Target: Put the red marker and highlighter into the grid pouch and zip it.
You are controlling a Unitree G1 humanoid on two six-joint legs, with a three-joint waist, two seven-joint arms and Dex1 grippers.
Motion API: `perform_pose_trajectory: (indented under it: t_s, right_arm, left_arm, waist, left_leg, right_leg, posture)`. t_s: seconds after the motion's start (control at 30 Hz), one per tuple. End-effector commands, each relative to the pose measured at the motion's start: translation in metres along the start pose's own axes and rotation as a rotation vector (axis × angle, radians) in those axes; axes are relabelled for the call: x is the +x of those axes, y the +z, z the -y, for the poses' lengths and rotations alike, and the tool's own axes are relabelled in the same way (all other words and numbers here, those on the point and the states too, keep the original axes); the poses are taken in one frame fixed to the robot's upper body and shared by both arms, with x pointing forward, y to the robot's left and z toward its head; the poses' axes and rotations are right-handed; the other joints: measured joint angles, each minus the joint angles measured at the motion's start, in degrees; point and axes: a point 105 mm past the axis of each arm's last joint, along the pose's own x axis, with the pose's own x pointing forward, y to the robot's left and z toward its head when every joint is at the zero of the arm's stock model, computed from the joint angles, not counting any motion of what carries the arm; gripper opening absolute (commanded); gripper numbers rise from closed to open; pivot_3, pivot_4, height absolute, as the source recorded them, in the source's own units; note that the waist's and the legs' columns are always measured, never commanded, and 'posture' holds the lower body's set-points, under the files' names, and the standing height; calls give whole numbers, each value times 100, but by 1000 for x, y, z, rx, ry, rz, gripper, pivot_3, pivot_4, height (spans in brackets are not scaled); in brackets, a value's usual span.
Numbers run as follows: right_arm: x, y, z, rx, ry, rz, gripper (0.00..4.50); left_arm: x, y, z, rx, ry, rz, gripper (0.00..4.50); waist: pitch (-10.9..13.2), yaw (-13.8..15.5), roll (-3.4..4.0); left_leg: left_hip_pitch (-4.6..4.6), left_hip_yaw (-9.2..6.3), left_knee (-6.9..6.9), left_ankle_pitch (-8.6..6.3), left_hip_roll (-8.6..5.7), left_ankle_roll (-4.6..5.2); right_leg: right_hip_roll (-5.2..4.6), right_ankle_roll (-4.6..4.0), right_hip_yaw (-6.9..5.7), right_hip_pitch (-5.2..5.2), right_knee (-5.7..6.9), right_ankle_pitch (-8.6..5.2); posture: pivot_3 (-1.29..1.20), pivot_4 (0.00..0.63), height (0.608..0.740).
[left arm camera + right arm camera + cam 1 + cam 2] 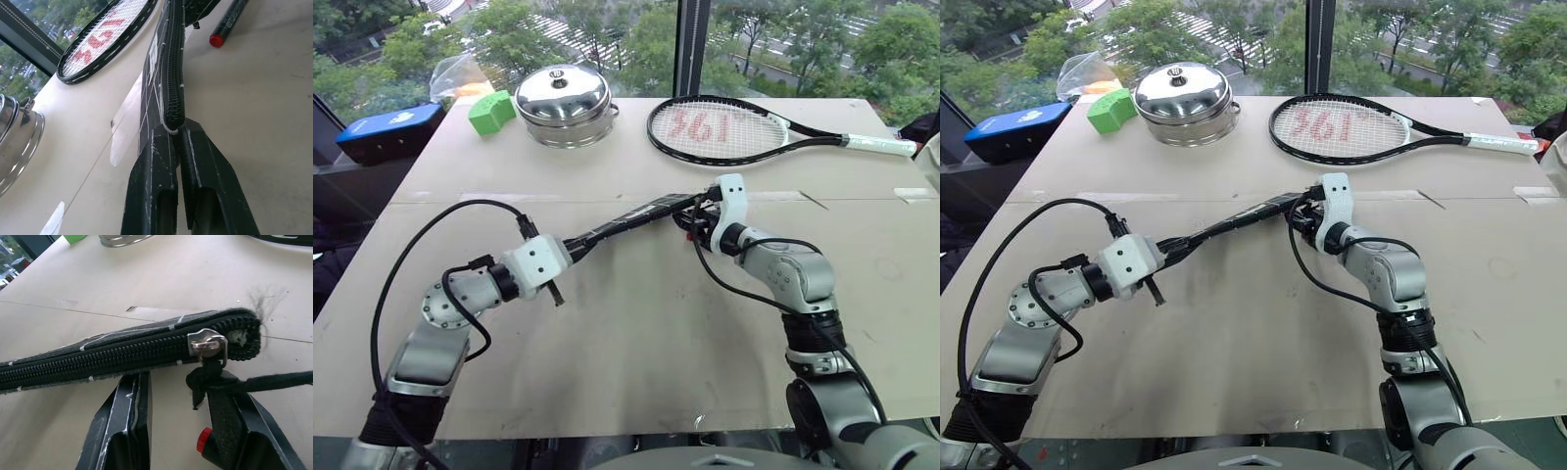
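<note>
Above the table (636,333), we hold the pouch (626,220) aloft: left gripper (178,134) clamped on one end, right gripper (188,396) half-spread around its zipper pull (208,343). Marker (230,22) outside. Risk: zipping now excludes it.

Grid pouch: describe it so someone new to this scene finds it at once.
On the tan table, nearer than the tennis racket, a flat black grid pouch with white lines is held edge-up, the left gripper clamping one end. Its zipper and dark pull cord set it apart from the slim red-ended marker lying beside it.
</note>
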Motion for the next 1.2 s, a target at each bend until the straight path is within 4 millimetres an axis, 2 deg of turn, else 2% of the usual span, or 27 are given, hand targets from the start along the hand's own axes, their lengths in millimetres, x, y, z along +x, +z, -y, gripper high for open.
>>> perform_pose_trajectory:
  t_s: [0.03, 0.3, 0.53, 0.63, 0.67, 0.7, 0.87, 1.07, 1.2]
  right_arm:
    - [-11, 18, -1, -11, 19, 90, 1674]
    - [-25, 21, 4, -1, 20, 119, 1674]
    - [-25, 20, 5, 10, 13, 122, 1674]
    - [-24, 20, 4, 15, 19, 127, 811]
    - [-24, 21, 2, 16, 25, 128, 329]
    - [-24, 21, 2, 15, 30, 129, 82]
    - [-27, 22, -2, -11, 52, 125, 82]
    - [-31, 16, -11, -170, 75, 59, 82]
    - [-30, 13, -20, -209, 93, 44, 82]
  left_arm:
    - [1, 15, -4, 32, 10, 38, 0]
    - [2, 16, -5, 22, 2, 39, 0]
    - [1, 17, -2, 20, -16, 47, 0]
    - [1, 16, 0, 21, -25, 47, 0]
    - [0, 16, 1, 20, -27, 46, 0]
    - [0, 16, 1, 19, -28, 46, 0]
    - [0, 13, 1, 8, -20, 38, 0]
    - [3, 12, -5, -40, 21, 38, 0]
    - [6, 12, -2, -43, 17, 45, 0]
  waist:
    - [-1, -5, -1]
    - [1, -4, -3]
    - [1, -2, -3]
    - [1, -2, -3]
    - [1, -2, -4]
    - [1, -2, -3]
    - [1, -1, -4]
    - [1, -1, -4]
    - [2, -1, -6]
  left_leg:
    - [0, 0, 0, 0, 0, 0]
    - [1, 1, 0, 0, 0, 0]
    - [1, 1, 0, 0, 0, 0]
    - [1, 1, 0, 0, 0, 0]
    - [1, 1, 0, 0, 0, 0]
    - [1, 1, 0, 0, 0, 0]
    - [1, 1, 0, 0, 0, 0]
    - [1, 1, 0, 0, 0, 0]
    - [2, 1, 0, 0, 0, 0]
  right_leg:
    - [0, 0, 1, 0, 0, 0]
    - [0, 0, 3, 0, 0, 0]
    - [1, 0, 3, 0, 0, 0]
    - [1, 0, 3, 0, 0, 0]
    - [1, 0, 3, 0, 0, 0]
    - [1, 0, 3, 0, 0, 0]
    - [1, 0, 3, 0, 0, 0]
    - [1, 0, 4, 0, -1, 0]
    - [1, 0, 3, 0, 0, 0]
  posture:
    - [0, 150, 740]
    - [0, 150, 740]
    - [0, 150, 740]
    - [0, 150, 740]
    - [0, 150, 740]
    - [0, 150, 740]
    - [0, 150, 740]
    - [0, 150, 740]
    - [0, 150, 740]
